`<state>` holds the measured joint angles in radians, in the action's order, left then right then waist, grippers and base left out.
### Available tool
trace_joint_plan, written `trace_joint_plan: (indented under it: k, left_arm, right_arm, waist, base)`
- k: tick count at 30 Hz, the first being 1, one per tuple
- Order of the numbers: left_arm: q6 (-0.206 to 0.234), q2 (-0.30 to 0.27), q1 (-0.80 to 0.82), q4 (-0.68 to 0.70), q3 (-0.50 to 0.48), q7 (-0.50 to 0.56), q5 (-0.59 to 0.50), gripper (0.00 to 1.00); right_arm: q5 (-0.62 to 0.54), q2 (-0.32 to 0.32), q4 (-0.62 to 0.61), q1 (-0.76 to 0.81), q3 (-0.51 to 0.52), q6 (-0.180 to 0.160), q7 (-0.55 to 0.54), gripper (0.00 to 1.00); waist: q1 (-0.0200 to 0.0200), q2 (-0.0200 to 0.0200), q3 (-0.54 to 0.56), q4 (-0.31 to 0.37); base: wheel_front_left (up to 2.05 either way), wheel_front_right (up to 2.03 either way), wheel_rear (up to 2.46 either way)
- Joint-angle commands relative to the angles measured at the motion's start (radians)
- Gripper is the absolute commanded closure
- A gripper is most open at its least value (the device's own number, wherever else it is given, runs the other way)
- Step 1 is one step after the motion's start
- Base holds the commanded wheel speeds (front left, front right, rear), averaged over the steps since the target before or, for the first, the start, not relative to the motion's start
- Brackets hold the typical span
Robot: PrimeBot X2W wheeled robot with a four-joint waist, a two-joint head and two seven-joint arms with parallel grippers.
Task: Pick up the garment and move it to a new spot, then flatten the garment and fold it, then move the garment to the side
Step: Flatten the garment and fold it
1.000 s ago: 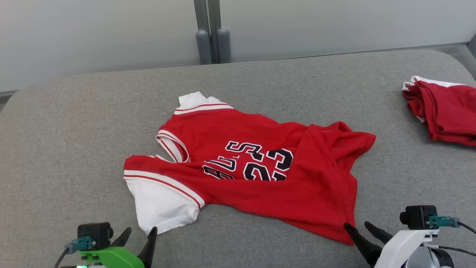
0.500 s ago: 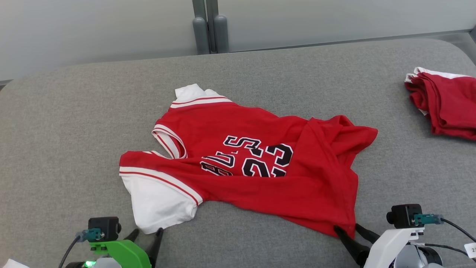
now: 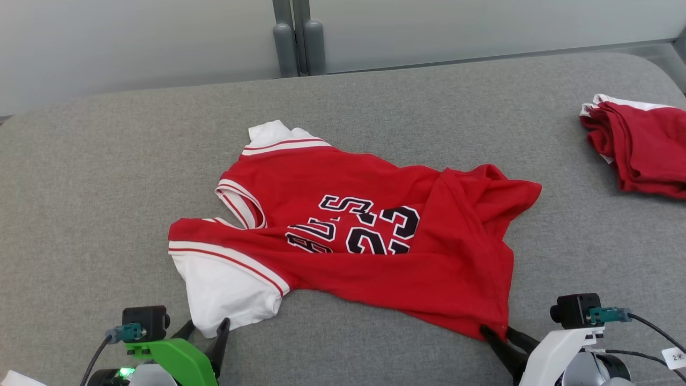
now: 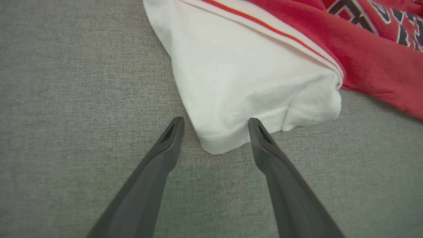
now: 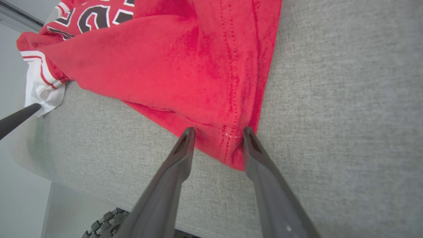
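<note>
Garment [image 3: 343, 177] is not yet flattened or folded, near cushion's [image 3: 107, 161] front edge. Sleeve [image 4: 248, 76] is straddled by open left gripper [image 4: 214, 124], hem [image 5: 231, 145] by unclamped right gripper [image 5: 219, 132].

Left gripper [image 3: 208, 325] there, two long dark tapered fingers, bright green plastic bracket [image 3: 177, 360], small black camera cube [image 3: 143, 321], teal plug [image 3: 127, 333], grey cable [image 3: 95, 360], green light [image 3: 126, 371] glowing, right gripper [image 3: 496, 332] matching, white plastic bracket [image 3: 557, 348], thin black cable [image 3: 651, 331], white paper tag [image 3: 675, 356].

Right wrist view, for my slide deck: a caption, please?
Right claw straddling a hem corner of the red jersey on the grey cushion, jaws apart.
</note>
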<state>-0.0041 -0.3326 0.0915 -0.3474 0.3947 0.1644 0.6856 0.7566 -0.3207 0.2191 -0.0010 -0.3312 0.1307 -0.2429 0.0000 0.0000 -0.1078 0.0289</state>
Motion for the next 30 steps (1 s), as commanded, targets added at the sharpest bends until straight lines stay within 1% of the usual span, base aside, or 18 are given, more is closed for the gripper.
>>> trace_joint_plan:
  k: [1,2,4,5,6,7,9,10,11,12,13,14,16,23,25,26,28,30]
  left_arm:
    - [-0.005,0.0,0.013,-0.007,0.002,-0.008,-0.002,0.0]
    - [-0.006,0.0,0.015,-0.01,0.003,-0.011,-0.002,0.0]
    - [-0.008,0.001,0.021,-0.019,0.004,-0.017,-0.004,0.0]
    - [-0.009,0.002,0.024,-0.022,0.004,-0.021,-0.005,0.0]
    - [-0.01,0.002,0.025,-0.025,0.005,-0.024,-0.005,0.0]
    - [-0.011,0.003,0.026,-0.029,0.006,-0.026,-0.004,0.0]
    - [-0.013,0.005,0.028,-0.034,0.007,-0.03,-0.004,0.0]
    - [-0.014,0.005,0.029,-0.036,0.008,-0.031,-0.003,0.02]
    - [-0.015,0.005,0.032,-0.037,0.009,-0.033,-0.003,0.3]
    - [-0.018,0.004,0.034,-0.038,0.01,-0.035,-0.004,0.6]
    - [-0.019,0.003,0.035,-0.039,0.01,-0.04,-0.006,0.86]
    - [-0.023,0.003,0.035,-0.04,0.012,-0.04,-0.004,1.0]
    - [-0.029,0.0,0.034,-0.039,0.014,-0.044,-0.003,1.0]
    - [-0.018,-0.015,0.023,-0.012,0.009,-0.06,-0.009,1.0]
    - [-0.015,-0.023,0.017,0.012,0.005,-0.066,-0.01,1.0]
    - [-0.015,-0.028,0.017,0.05,-0.005,-0.078,-0.005,1.0]
    - [-0.014,-0.053,0.03,0.096,-0.017,-0.084,-0.012,1.0]
    - [-0.002,-0.081,0.062,0.149,-0.025,-0.077,-0.037,1.0]
  right_arm:
    - [0.011,-0.004,0.003,-0.01,-0.003,0.0,0.006,0.44]
    - [0.013,-0.005,0.006,-0.012,-0.004,0.0,0.008,0.44]
    - [0.007,-0.009,0.014,-0.016,-0.001,0.0,0.009,0.4]
    - [0.004,-0.01,0.016,-0.02,0.0,0.0,0.01,0.35]
    - [0.002,-0.01,0.019,-0.021,-0.001,0.0,0.012,0.36]
    - [0.001,-0.01,0.022,-0.022,-0.002,0.0,0.013,0.46]
    - [0.002,-0.01,0.024,-0.024,-0.005,0.0,0.017,0.55]
    - [0.004,-0.01,0.025,-0.026,-0.007,0.0,0.016,0.65]
    - [0.005,-0.01,0.025,-0.028,-0.01,0.0,0.02,0.78]
    - [0.006,-0.011,0.022,-0.028,-0.012,0.0,0.023,0.96]
    - [0.008,-0.013,0.017,-0.028,-0.014,0.0,0.03,1.0]
    - [0.011,-0.015,0.012,-0.028,-0.016,0.0,0.036,1.0]
    - [0.013,-0.023,0.003,-0.026,-0.02,0.0,0.047,1.0]
    - [0.032,-0.049,-0.055,-0.018,-0.033,0.0,0.09,1.0]
    - [0.052,-0.061,-0.105,-0.029,-0.036,0.0,0.138,1.0]
    - [0.066,-0.079,-0.153,-0.046,-0.035,0.0,0.194,1.0]
    - [0.073,-0.101,-0.194,-0.065,-0.044,0.0,0.239,1.0]
    - [0.079,-0.13,-0.215,-0.09,-0.051,0.0,0.267,1.0]
  waist:
    - [0.0,0.0,-0.001,-0.001]
    - [0.0,0.0,-0.001,-0.001]
    - [0.0,0.0,-0.002,-0.002]
    - [0.0,0.0,-0.002,-0.002]
    - [0.0,0.0,-0.002,-0.002]
    - [0.0,0.0,-0.002,-0.002]
    - [0.0,0.0,-0.001,-0.002]
    - [0.0,0.0,-0.002,-0.002]
    - [0.0,0.0,-0.002,-0.001]
    - [0.0,0.0,-0.002,-0.001]
    - [0.0,0.0,-0.001,0.0]
    - [0.0,0.0,-0.001,0.0]
    - [0.0,0.0,0.001,0.0]
    - [0.0,0.0,0.008,-0.001]
    - [0.0,0.0,0.009,-0.001]
    - [0.0,0.0,0.008,0.001]
    - [0.0,0.0,0.003,0.002]
    - [0.0,0.0,-0.006,-0.001]
  base:
    - [0.0,0.0,0.0]
    - [0.0,0.0,0.0]
    - [0.0,0.0,0.0]
    - [0.0,0.0,0.0]
    - [0.0,0.0,0.0]
    - [0.0,0.0,0.0]
    - [0.0,0.0,0.0]
    - [0.0,0.0,0.0]
    - [0.0,0.0,0.0]
    - [0.0,0.0,0.0]
    - [0.0,0.0,0.0]
    - [0.0,0.0,0.0]
    - [0.0,0.0,0.0]
    - [0.0,0.0,0.0]
    - [0.0,0.0,0.0]
    - [0.0,0.0,0.0]
    - [0.0,0.0,0.0]
    - [0.0,0.0,0.0]
